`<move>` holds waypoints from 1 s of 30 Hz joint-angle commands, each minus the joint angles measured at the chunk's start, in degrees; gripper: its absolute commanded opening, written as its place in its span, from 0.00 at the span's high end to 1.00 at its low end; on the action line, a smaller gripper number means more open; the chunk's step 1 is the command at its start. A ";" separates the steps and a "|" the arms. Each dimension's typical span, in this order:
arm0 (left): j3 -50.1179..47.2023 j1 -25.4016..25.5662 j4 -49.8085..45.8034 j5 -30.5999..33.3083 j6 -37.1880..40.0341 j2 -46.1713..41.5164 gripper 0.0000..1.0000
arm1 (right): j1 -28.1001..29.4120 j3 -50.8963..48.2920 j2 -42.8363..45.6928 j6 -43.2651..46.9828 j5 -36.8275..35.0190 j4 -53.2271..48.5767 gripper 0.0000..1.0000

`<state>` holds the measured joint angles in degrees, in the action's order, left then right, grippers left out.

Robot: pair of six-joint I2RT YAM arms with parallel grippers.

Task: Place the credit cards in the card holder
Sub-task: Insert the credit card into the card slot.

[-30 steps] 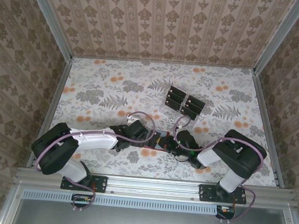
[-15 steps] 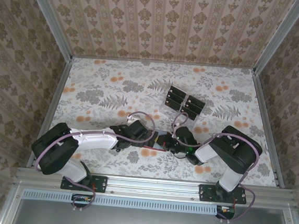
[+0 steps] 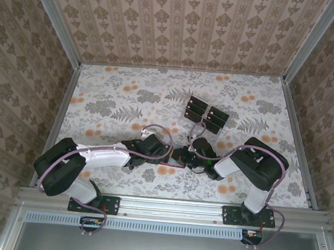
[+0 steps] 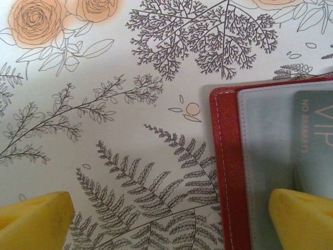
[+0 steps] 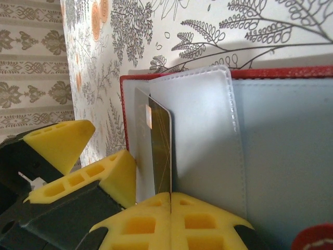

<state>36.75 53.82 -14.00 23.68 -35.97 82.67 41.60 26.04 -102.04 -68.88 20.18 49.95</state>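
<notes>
- There are two arms; their grippers meet at the near middle of the flowered table (image 3: 117,97).
- There is one card holder (image 3: 178,159). It lies open on the table between the two grippers.
- There is one clear tray (image 3: 206,115), well apart on the far side. I count six compartments in it, each with dark credit cards (image 3: 195,109); how many cards are in each I cannot tell.
- One more credit card (image 5: 158,151) stands on its edge inside the card holder (image 5: 281,156), at its left end, just left of a clear sleeve (image 5: 200,135).
- The card holder (image 4: 225,172) is red with light stitching along its edge and pale clear pockets inside. A grey-green card printed "VIP" shows at the right edge of the left wrist view; I cannot tell if it is the same card.
- The credit card is dark with a gold shine.
- The right gripper (image 5: 170,200) has its yellow fingers pressed together, pinching the near edge of the standing card.
- The left gripper (image 4: 166,221) is spread wide and grips nothing: one fingertip is over the bare table, the other over the card holder.
</notes>
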 commanded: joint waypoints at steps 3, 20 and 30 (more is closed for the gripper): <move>-0.32 -2.68 -5.06 0.14 0.94 -5.16 0.00 | -0.13 1.61 -0.40 1.90 0.65 -6.54 1.00; -4.06 -7.26 -2.46 -2.96 1.34 -2.36 0.00 | -0.12 5.92 0.79 4.67 0.67 -15.53 1.00; -4.12 -7.29 -0.86 -4.07 1.34 -0.37 0.00 | -0.12 10.05 0.36 7.34 1.92 -21.01 1.00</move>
<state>33.39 46.74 -15.00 20.75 -35.14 80.68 41.60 34.63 -101.51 -63.53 21.34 33.47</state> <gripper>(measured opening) 0.997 0.043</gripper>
